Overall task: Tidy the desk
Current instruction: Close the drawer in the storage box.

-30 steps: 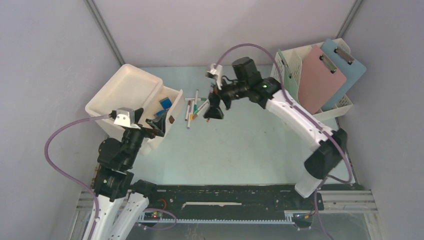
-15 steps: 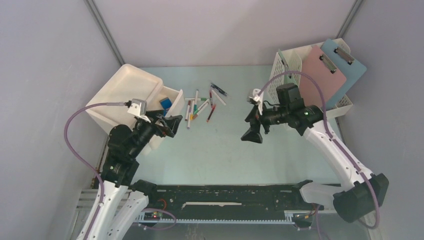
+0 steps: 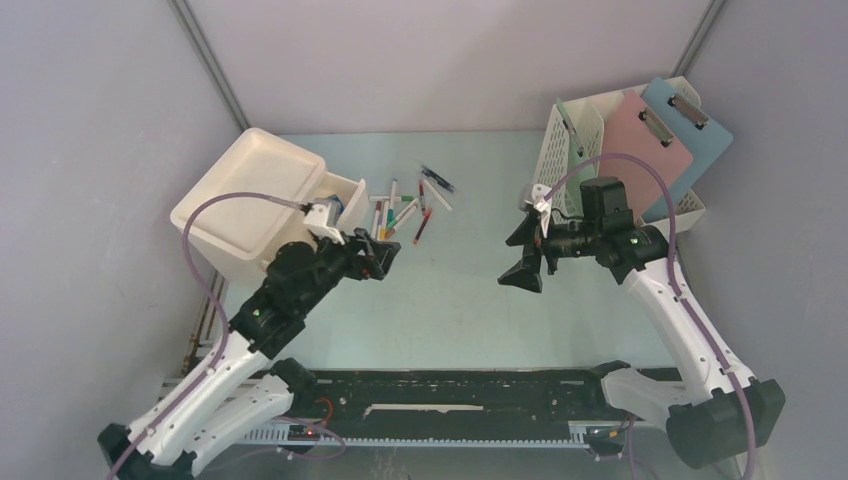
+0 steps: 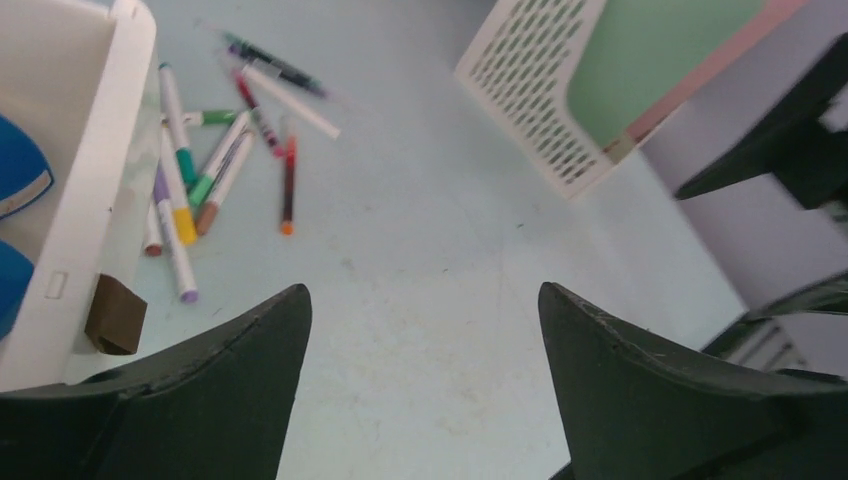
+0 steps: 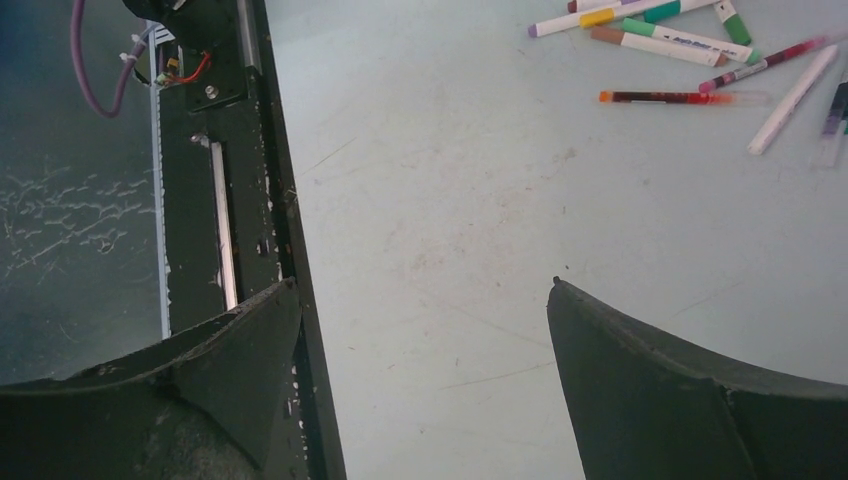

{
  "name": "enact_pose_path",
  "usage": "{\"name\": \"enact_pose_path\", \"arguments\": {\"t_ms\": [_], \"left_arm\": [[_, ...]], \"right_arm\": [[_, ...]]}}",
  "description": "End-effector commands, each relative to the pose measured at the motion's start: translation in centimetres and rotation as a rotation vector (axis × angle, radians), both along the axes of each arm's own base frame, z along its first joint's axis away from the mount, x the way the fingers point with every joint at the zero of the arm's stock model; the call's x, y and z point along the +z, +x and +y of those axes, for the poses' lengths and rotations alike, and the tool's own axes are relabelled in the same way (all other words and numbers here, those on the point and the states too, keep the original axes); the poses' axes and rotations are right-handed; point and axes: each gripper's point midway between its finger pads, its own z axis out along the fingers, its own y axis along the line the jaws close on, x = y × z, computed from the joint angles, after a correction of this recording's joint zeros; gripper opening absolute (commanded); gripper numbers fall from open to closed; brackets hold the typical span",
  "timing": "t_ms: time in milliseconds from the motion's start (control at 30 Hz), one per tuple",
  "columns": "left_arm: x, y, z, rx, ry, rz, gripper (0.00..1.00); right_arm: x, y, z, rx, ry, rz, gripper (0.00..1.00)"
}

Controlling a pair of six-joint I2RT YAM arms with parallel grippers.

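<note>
Left arm stretches low and forward, left claw (image 3: 388, 258) spread wide and empty, hovering just off the near corner of the white bin (image 3: 250, 195). Right arm folds at the elbow, well across from the bin, right claw (image 3: 510, 260) wide too, nothing in it, aimed back toward the bin. The mint surface (image 3: 450, 320) lies under both, long side along the black rail (image 3: 450, 385), grey panels (image 3: 420, 60) around. Loose markers (image 3: 405, 210) lie beside the bin.
</note>
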Motion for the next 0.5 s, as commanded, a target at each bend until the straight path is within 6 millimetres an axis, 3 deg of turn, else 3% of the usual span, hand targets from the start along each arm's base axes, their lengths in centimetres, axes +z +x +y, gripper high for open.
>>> {"name": "enact_pose_path", "arguments": {"t_ms": [0,200,333,467], "left_arm": [[-0.5,2.2,1.3,0.199,0.112,0.029,0.87],[-2.7,4.0,0.9,0.260,0.236,0.088,0.69],[-3.8,4.8,1.1,0.288,0.304,0.108,0.38],[-4.6,5.4,1.9,0.328,0.381,0.114,0.17]], "right_arm": [[0.6,0.1,-0.2,0.006,-0.004,-0.064,1.00],[0.3,0.4,-0.4,-0.011,-0.029,-0.078,1.00],[0.1,0.4,-0.3,-0.011,-0.041,-0.083,1.00],[-0.2,0.5,-0.2,-0.010,-0.049,-0.092,1.00]]}}
